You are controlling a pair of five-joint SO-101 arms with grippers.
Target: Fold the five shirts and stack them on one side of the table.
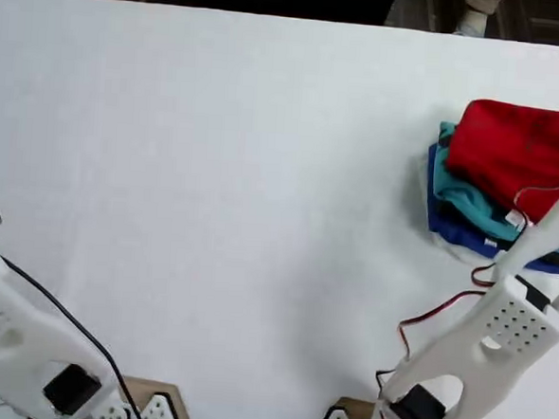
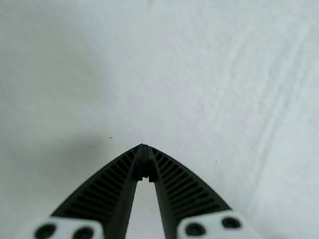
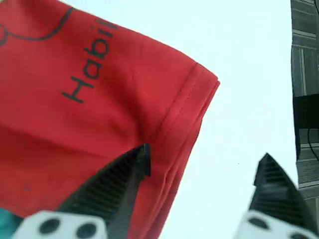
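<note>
Stack (image 1: pixel 462 200) sits at the right edge of the high view, red shirt (image 1: pixel 515 153) on top; right gripper (image 3: pixel 205 154) spread, one finger over the hem; left gripper (image 2: pixel 143 149) pressed together over the table (image 1: pixel 216 168); you'd best lift the right straight up, hem could snag.

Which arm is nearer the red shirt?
Right. The right arm has its jaws open at the red shirt, at its hemmed edge, with one jaw over the fabric. The left arm is at the opposite side of the table, jaws shut above bare surface.
</note>
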